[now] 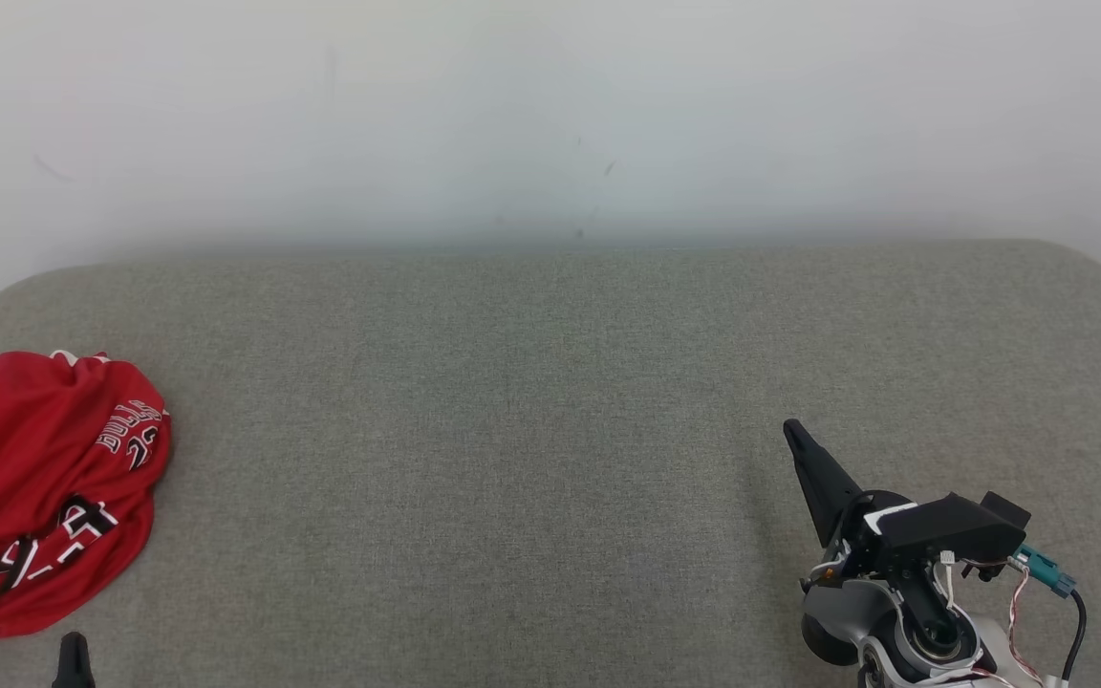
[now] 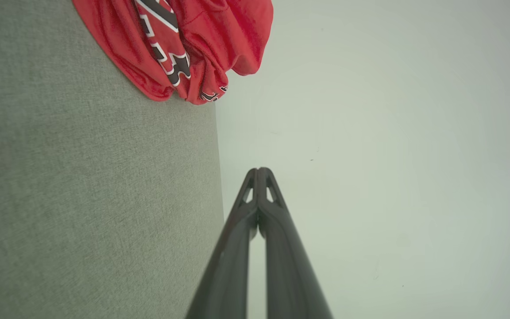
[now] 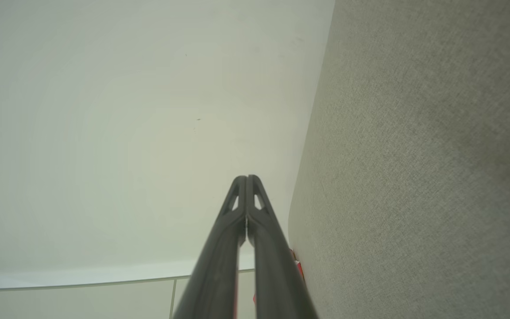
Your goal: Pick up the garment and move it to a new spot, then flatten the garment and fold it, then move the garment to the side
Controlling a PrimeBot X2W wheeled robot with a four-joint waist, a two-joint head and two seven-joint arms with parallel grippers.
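Left gripper (image 2: 259, 170) and right gripper (image 3: 247, 177) sit closed, empty; garment (image 1: 34, 478) overhangs the edge, so a nudge could drop it.

The garment (image 1: 25, 478), at nine o'clock in the head view, is bright red with black lettering and numerals edged white. The cushion (image 1: 512, 430) is a flecked grey weave, the wall (image 1: 550, 115) plain off-white. The left gripper (image 2: 259, 170) and right gripper (image 3: 247, 177) are matt black.

fingers (image 1: 818, 473): long, black, tapered | wrist (image 1: 845, 602): pale grey | connector (image 1: 1047, 571): teal | cable (image 1: 1078, 621): black
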